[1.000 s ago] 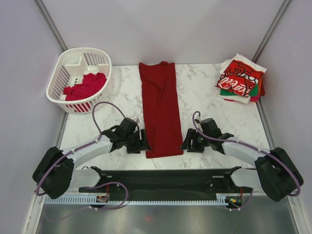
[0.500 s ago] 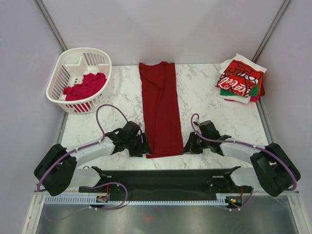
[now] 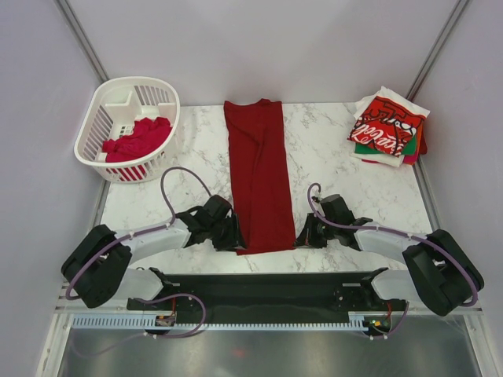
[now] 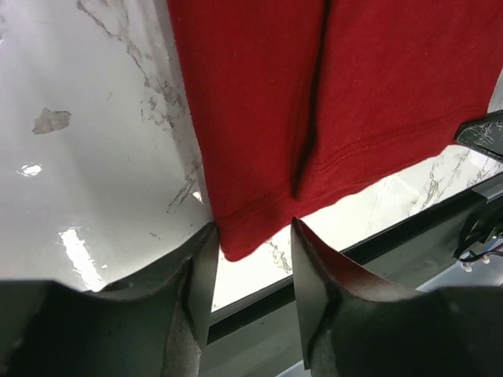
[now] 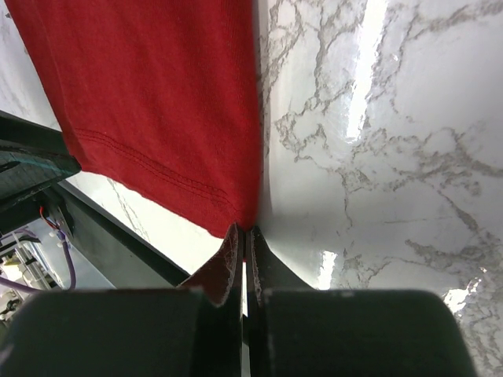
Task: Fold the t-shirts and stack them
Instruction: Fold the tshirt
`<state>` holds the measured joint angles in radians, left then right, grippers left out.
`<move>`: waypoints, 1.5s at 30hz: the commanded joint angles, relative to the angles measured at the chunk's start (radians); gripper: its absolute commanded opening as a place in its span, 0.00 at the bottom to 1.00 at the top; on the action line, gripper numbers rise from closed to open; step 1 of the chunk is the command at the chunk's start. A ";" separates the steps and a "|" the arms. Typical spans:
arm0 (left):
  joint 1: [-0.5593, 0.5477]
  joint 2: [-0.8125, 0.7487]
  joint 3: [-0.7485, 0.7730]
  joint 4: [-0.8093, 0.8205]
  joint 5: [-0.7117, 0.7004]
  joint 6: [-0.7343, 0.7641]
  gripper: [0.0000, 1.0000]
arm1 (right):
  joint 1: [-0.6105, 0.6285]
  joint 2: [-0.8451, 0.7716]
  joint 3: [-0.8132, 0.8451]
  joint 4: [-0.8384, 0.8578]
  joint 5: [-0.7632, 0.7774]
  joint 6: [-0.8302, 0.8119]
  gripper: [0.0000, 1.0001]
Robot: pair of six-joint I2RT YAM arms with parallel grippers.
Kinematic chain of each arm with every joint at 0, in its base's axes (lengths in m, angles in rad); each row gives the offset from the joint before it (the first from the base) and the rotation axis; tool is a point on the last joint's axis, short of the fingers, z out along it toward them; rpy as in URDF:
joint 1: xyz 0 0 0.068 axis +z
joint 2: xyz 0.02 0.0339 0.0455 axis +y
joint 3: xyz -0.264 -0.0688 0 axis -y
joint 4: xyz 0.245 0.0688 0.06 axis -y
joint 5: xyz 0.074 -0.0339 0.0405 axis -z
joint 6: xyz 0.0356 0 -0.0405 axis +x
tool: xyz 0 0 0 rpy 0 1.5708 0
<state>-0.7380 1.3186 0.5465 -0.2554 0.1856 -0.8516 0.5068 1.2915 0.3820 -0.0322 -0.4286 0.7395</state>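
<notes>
Marble table [image 3: 330, 157], dark red t-shirt [image 3: 258, 173] spread centrally, basket [image 3: 153, 98] far left, folded stack [image 3: 389, 129] far right

Bare table [image 3: 196, 161] lanes run down both sides of the dark red t-shirt [image 3: 258, 173]. The white slotted basket [image 3: 93, 129] blocks the far-left corner and the folded t-shirt stack [image 3: 389, 129] the far-right. At the near end, left gripper [image 3: 236, 238] and right gripper [image 3: 299, 234] crowd the hem corners.
</notes>
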 commanded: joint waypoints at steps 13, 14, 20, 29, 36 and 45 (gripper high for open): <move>-0.050 -0.048 -0.014 0.012 -0.006 -0.052 0.02 | 0.004 -0.066 -0.018 -0.043 0.007 -0.006 0.00; -0.055 -0.086 -0.022 0.011 -0.002 -0.067 0.02 | 0.004 -0.096 -0.017 -0.060 0.017 -0.012 0.00; -0.133 -0.226 -0.022 -0.103 -0.043 -0.122 0.02 | 0.015 -0.285 -0.045 -0.165 0.016 0.029 0.00; -0.258 -0.397 0.029 -0.300 -0.110 -0.216 0.02 | 0.102 -0.625 0.000 -0.396 0.079 0.158 0.00; -0.261 -0.372 0.283 -0.491 -0.230 -0.146 0.02 | 0.110 -0.572 0.207 -0.482 0.162 0.098 0.00; -0.192 -0.132 0.575 -0.637 -0.368 0.025 0.02 | 0.102 -0.232 0.515 -0.517 0.284 -0.106 0.00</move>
<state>-0.9691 1.1339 1.0546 -0.8143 -0.1036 -0.9180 0.6128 1.0000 0.7906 -0.5285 -0.2157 0.7284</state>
